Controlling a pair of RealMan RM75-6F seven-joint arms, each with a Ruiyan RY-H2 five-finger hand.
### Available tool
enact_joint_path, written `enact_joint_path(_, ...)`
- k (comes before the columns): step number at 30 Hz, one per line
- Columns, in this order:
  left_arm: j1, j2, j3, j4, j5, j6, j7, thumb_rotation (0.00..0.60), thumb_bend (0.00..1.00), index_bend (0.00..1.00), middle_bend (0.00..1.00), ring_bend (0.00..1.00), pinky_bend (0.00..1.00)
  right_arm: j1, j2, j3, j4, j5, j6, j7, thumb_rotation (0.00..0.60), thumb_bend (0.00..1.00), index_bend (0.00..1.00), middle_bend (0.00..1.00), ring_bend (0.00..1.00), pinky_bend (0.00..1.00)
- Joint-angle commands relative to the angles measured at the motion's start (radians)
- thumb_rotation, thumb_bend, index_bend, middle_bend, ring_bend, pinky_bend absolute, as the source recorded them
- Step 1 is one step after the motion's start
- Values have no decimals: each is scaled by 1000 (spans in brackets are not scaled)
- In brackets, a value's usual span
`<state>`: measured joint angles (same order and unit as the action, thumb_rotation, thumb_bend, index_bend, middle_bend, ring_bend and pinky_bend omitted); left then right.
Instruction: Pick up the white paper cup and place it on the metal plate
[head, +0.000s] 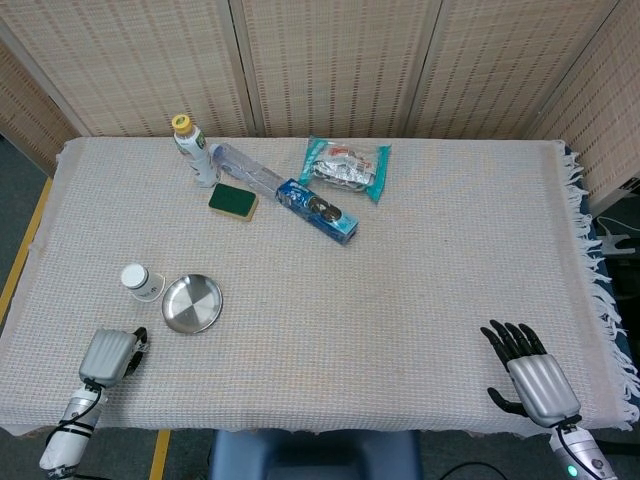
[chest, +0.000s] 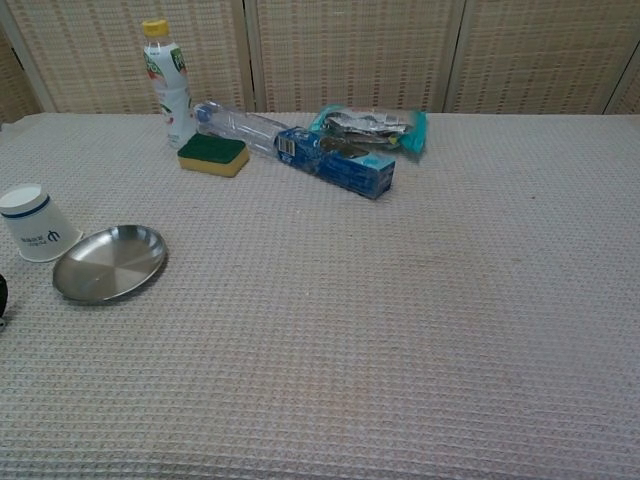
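White paper cup (head: 138, 281) sits upside down on the table (head: 420, 260), just left of the metal plate (head: 192, 304), rims about touching. Chest view shows its blue band and printed mark; head view shows them smaller. Only head view shows both hands clearly. Left hand (head: 110, 354) at near-left table edge, fingers curled under, holds nothing. Right hand (head: 527, 372) at near-right edge, fingers spread, empty. Chest view catches only a dark sliver at left edge.
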<state>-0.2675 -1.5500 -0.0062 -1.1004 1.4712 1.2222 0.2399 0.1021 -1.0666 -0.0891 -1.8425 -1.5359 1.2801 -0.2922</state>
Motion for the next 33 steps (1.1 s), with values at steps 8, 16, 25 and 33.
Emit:
enact_joint_path(8, -15, 30, -29, -72, 31, 73, -15, 600, 390, 557, 1000, 1000, 1000, 3, -4, 2, 1, 10, -7, -5, 533, 190, 0, 0, 0, 0)
enact_joint_path(16, -115, -3, -116, -109, -2, 9, 24, 600, 390, 553, 1000, 1000, 1000, 6, -7, 6, 5, 23, -13, -6, 533, 190, 0, 0, 0, 0)
enact_joint_path(25, -211, -89, -160, -5, -94, -126, 64, 600, 389, 542, 1000, 1000, 1000, 8, -4, 12, 7, 37, -14, -2, 532, 189, 0, 0, 0, 0)
enact_joint_path(33, -220, -82, -136, -23, -90, -130, 46, 600, 375, 230, 1000, 1000, 1000, 5, -2, 15, 8, 36, 0, 4, 533, 189, 0, 0, 0, 0)
